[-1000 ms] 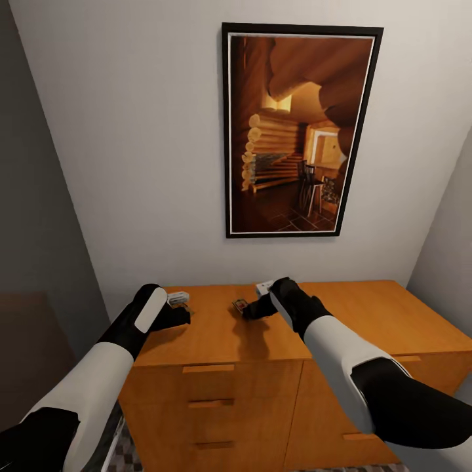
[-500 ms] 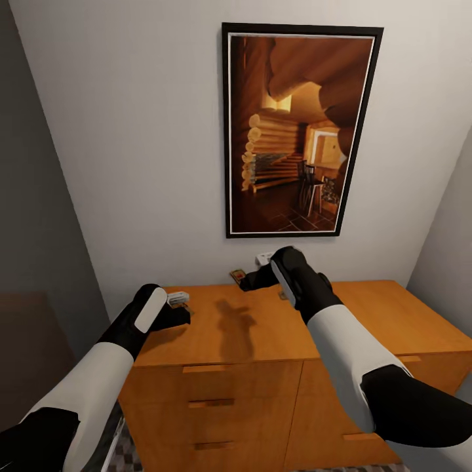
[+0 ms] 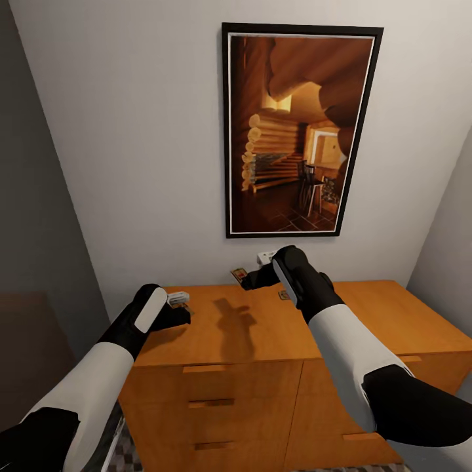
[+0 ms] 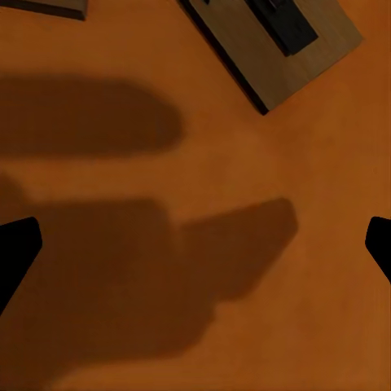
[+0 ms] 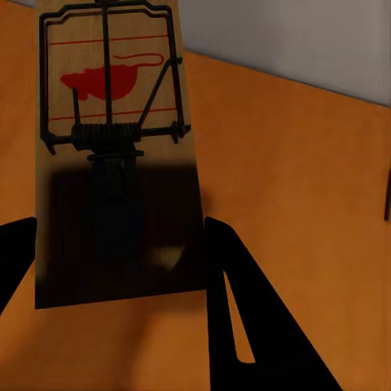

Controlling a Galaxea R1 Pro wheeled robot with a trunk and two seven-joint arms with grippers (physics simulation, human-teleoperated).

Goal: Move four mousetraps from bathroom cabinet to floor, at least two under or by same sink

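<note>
My right gripper (image 3: 245, 282) is shut on a tan mousetrap (image 3: 238, 275) and holds it in the air above the back of the orange-brown cabinet (image 3: 216, 334). In the right wrist view the mousetrap (image 5: 114, 155) sits between the dark fingers (image 5: 244, 318), its red mark and wire spring facing up. My left gripper (image 3: 178, 317) hovers open low over the cabinet top's left end. In the left wrist view a mousetrap (image 4: 281, 45) lies on the wood beyond the fingertips (image 4: 16, 252), with the edge of another mousetrap (image 4: 45, 6) at the corner. The bathroom sink is out of view.
A framed picture (image 3: 298, 131) hangs on the white wall behind the cabinet. A small tan piece (image 3: 283, 295) lies on the cabinet top beside my right forearm. Grey walls close in on both sides. A strip of patterned floor tiles (image 3: 124, 455) shows below the drawers.
My right gripper has lifted the mousetrap off the cabinet top and carried it up and back toward the wall. The left arm has stayed still.
</note>
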